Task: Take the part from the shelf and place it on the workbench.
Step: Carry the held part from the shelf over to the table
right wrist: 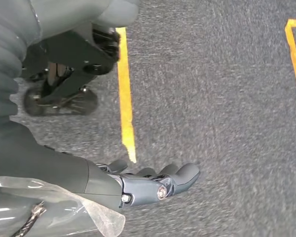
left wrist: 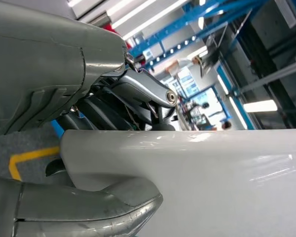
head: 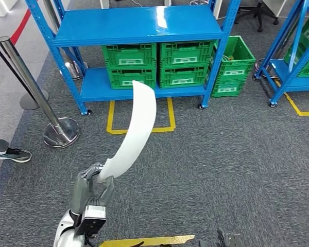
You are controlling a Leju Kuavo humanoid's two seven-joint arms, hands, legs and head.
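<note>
Above my left hand (head: 91,188): white part (head: 135,131) gripped, standing up | right hand (right wrist: 154,182) released, hanging | step: carrying | next: find workbench, shelf (head: 137,25) ahead.

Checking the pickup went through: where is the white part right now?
In the head view the white part is off the shelf, gripped at its lower end by the left hand and rising over the grey floor.

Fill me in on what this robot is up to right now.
The robot's left hand grips one end of a long, curved white part, holding it up in front of a blue shelf that carries green crates on its lower level. The right hand holds nothing and hangs over grey carpet. The part has not been set down on a workbench yet.
</note>
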